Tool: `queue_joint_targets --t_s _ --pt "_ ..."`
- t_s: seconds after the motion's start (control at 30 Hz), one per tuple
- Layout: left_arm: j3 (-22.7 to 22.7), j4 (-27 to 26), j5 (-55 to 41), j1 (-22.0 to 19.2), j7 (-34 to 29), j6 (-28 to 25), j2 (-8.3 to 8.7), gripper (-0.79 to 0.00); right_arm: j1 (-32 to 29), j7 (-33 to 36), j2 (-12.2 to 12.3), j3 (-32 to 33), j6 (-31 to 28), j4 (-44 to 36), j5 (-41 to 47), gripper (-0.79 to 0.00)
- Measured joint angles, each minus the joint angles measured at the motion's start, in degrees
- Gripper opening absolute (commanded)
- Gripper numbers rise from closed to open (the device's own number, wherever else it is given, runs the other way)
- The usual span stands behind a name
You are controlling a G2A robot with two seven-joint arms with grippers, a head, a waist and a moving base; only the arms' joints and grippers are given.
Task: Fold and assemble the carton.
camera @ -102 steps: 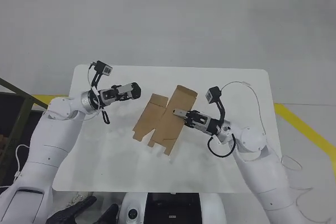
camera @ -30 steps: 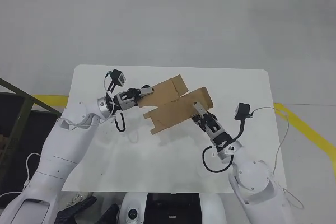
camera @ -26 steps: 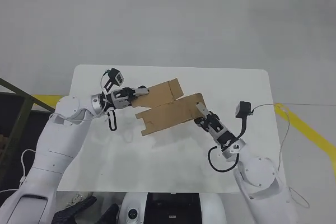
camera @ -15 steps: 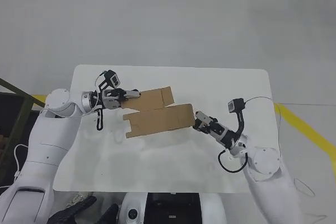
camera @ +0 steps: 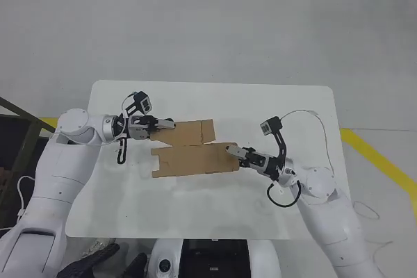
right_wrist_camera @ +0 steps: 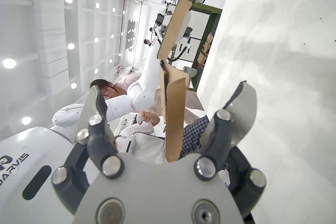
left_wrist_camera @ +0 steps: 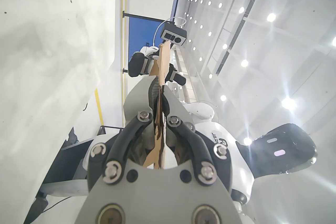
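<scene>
Cardboard is what both arms are busy with. Nearest the robot, the right gripper [right_wrist_camera: 169, 99] is seen with its fingers spread wide. The flat brown cardboard carton [right_wrist_camera: 173, 109] is passed edge-on between them, and neither pad seems to be pressed against it. Across the white table [camera: 215, 208], the carton is stretched out lying level, with two offset panels shown from above. At its farther end, the left gripper [left_wrist_camera: 159, 93] is clamped tight on a flap. That end is probably anchored so the blank is kept steady while a fresh hold is sought at the other. The sheet is not resting on the table but is held well clear of it. The crease lines are hard to make out, and the flap is hidden inside the left gripper's pinch.
</scene>
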Motion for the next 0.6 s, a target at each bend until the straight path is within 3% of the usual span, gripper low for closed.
queue_joint_targets --t_s 0.07,0.17,0.33,0.5,0.57,0.6 --pt "0.2 0.25 -0.07 -0.23 -0.18 -0.02 -0.02 -0.785 0.34 0.73 0.04 -0.35 -0.15 0.14 0.38 -0.406" --pt "0.49 0.57 -0.1 -0.57 -0.27 -0.23 -0.05 -0.785 0.76 1.96 0.18 -0.63 -0.13 0.36 0.8 -0.465" --pt "1.01 0.84 -0.4 -0.97 -0.45 -0.48 -0.12 -0.785 1.29 3.44 0.46 -0.93 0.61 0.5 0.97 -0.631" --pt "1.3 0.65 -0.61 -1.24 -0.48 -1.22 -0.16 -0.785 1.89 4.27 0.64 -1.66 1.26 0.77 0.85 -0.68" --pt "1.33 0.48 -0.83 -1.3 -0.73 -1.55 -0.16 -0.785 2.1 4.35 0.67 -1.92 1.38 0.9 1.09 -0.779" --pt "1.33 0.4 -1.1 -1.31 -0.79 -1.7 -0.17 -0.785 2.2 4.34 0.68 -2.09 1.39 1.02 1.35 -0.785"
